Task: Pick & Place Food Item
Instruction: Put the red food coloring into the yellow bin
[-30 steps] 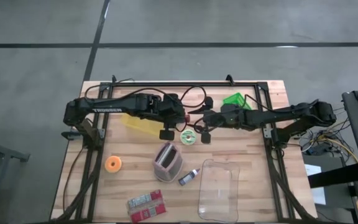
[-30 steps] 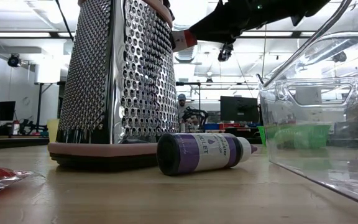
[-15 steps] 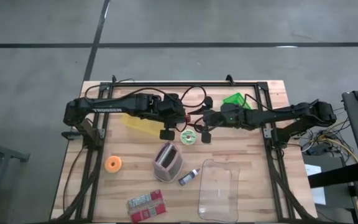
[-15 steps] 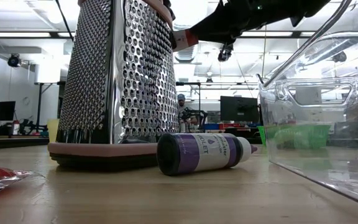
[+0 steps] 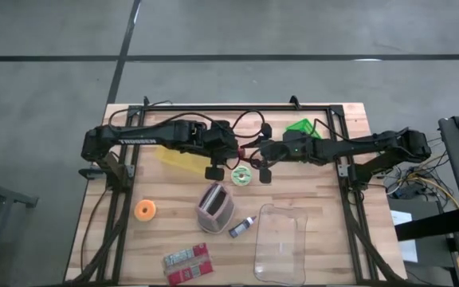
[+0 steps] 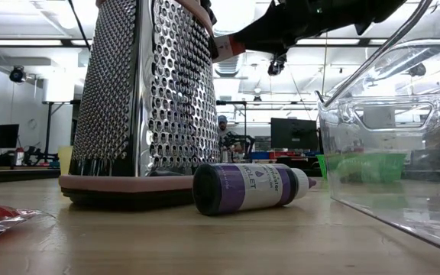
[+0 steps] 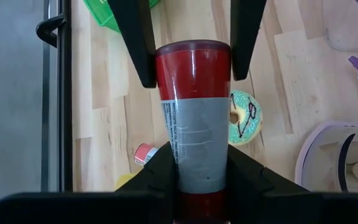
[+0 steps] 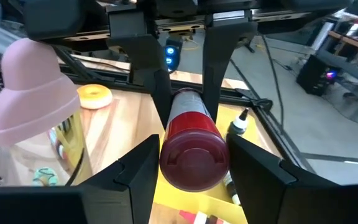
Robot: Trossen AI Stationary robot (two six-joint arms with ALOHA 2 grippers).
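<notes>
Left pincer (image 7: 194, 168) tight around red bottle (image 7: 194, 118); right pincer (image 8: 191, 168) ajar, flanking its cap.

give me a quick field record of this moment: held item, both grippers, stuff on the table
held item: red cylindrical bottle with grey label, above the table
left gripper: shut on the bottle's lower end
right gripper: fingers flank the bottle's cap end, closing
below: green-frosted doughnut
nearby: metal box grater with pink base, purple dropper bottle, clear plastic bin, orange doughnut
</notes>
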